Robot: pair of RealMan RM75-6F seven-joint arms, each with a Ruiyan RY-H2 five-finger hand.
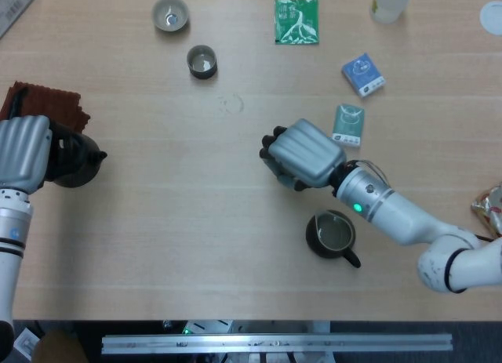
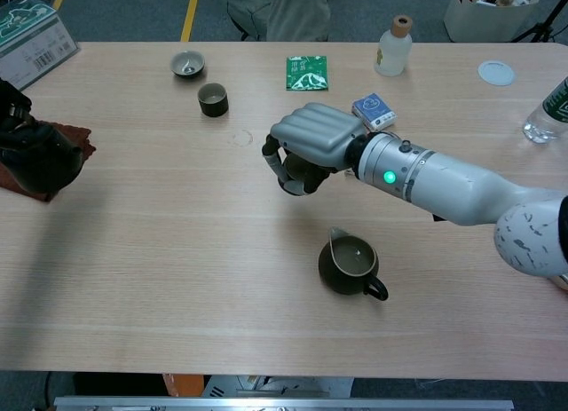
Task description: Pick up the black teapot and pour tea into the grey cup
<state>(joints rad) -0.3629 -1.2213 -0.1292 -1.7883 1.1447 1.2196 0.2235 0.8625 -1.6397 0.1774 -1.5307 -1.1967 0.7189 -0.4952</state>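
- The left hand (image 1: 25,153) sits at the far left edge of the table (image 1: 196,222), fingers wrapped around the black teapot (image 1: 77,161), so it's holding it. In the chest view the same hand (image 2: 11,105) is mostly cut off by the frame edge, with the teapot (image 2: 40,162) dark below it.
- The teapot's spout points right in the head view, and the pot sits at the front edge of a dark red cloth (image 1: 47,104). Can't tell if it's lifted off the table or resting on it.
- The right hand (image 1: 302,154) is out near the middle of the table, fingers curled around a small grey cup (image 2: 297,174) that peeks out under the palm in the chest view. So it's holding the cup, well apart from the teapot.
- A dark pitcher (image 1: 332,235) with a grey inside, empty, stands just in front of the right forearm, handle toward the near right.
- Far side of the table: a shallow grey bowl (image 1: 170,14), and a small dark cup (image 1: 201,62) just beside it.
- Also back there: a green tea packet (image 1: 296,20), a blue box (image 1: 363,74), a teal packet (image 1: 348,125) just beside the right wrist, and a small corked bottle (image 2: 393,46).
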